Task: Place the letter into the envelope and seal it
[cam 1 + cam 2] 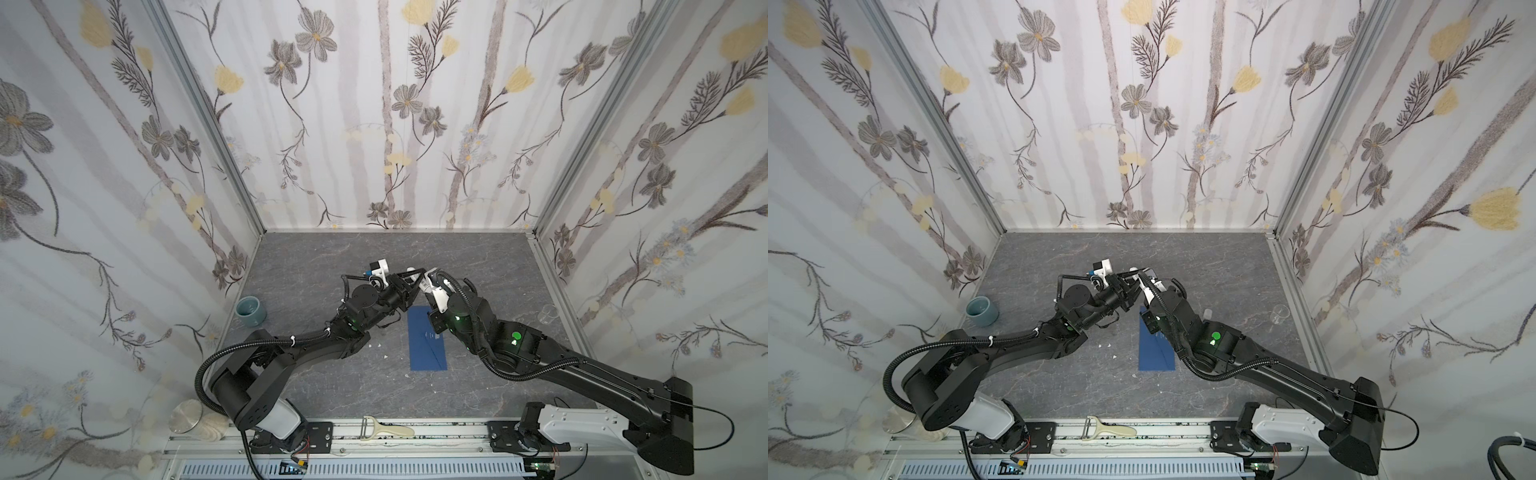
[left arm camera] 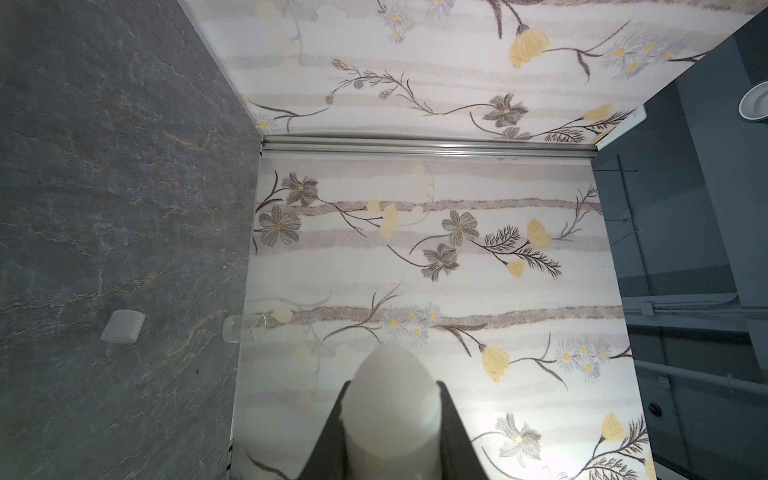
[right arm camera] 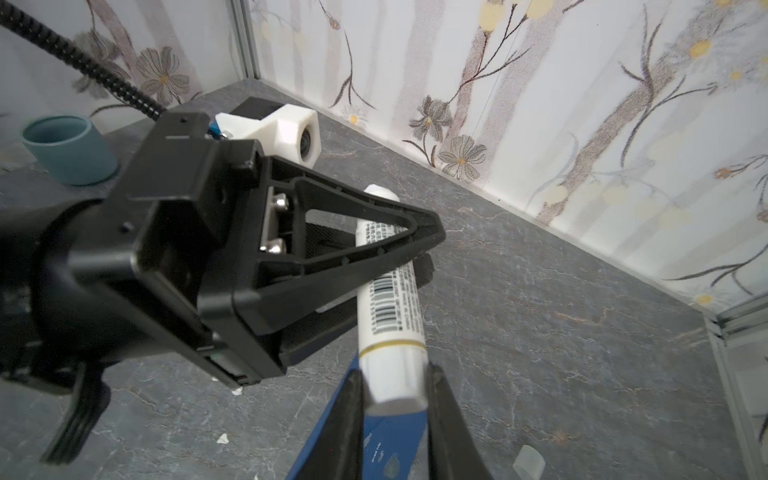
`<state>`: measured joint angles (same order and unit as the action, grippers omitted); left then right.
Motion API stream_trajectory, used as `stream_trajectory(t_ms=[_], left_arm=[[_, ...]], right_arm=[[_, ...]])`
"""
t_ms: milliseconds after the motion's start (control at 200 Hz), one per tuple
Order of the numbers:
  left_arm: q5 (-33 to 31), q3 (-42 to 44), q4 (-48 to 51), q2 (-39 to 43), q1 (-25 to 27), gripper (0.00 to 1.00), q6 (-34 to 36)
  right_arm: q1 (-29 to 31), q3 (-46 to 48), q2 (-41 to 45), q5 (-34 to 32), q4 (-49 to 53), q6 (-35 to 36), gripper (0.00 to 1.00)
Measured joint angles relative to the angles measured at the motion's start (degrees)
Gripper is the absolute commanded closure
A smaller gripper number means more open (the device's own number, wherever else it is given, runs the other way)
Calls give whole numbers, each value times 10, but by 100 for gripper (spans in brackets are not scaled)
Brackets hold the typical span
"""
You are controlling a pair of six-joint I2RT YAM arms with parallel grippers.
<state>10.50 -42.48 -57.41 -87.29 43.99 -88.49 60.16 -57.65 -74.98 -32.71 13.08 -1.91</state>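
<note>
Two pincers share one glue stick point(image 3: 390, 307): the right pincer point(image 3: 395, 399) is clamped on its butt end and the left pincer point(image 3: 424, 253) on its far half. Beneath the right pincer the envelope point(image 1: 426, 345) lies flat on the table point(image 1: 478, 257), probably light and limp and best taken by its flap edge; the letter is out of sight, perhaps inside. Well beyond the left pincer the teal cup point(image 1: 250, 311) looks empty, as does the clear glass point(image 1: 547, 313) past the right pincer.

Barcode on glue stick point(image 3: 391, 309), small print probably unreadable
</note>
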Motion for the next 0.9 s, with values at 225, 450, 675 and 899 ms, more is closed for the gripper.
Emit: stream_trajectory(t_ms=[225, 450, 675, 899], left_arm=[[9, 0, 10, 5, -1, 100, 1], [21, 0, 25, 5, -1, 100, 9], [26, 0, 37, 5, -1, 100, 11], [27, 0, 45, 5, -1, 100, 11]], right_arm=[[49, -11, -31, -111, 5, 81, 92], [92, -12, -74, -233, 2, 165, 94], [115, -12, -113, -322, -8, 225, 96], [122, -9, -131, -356, -20, 250, 96]])
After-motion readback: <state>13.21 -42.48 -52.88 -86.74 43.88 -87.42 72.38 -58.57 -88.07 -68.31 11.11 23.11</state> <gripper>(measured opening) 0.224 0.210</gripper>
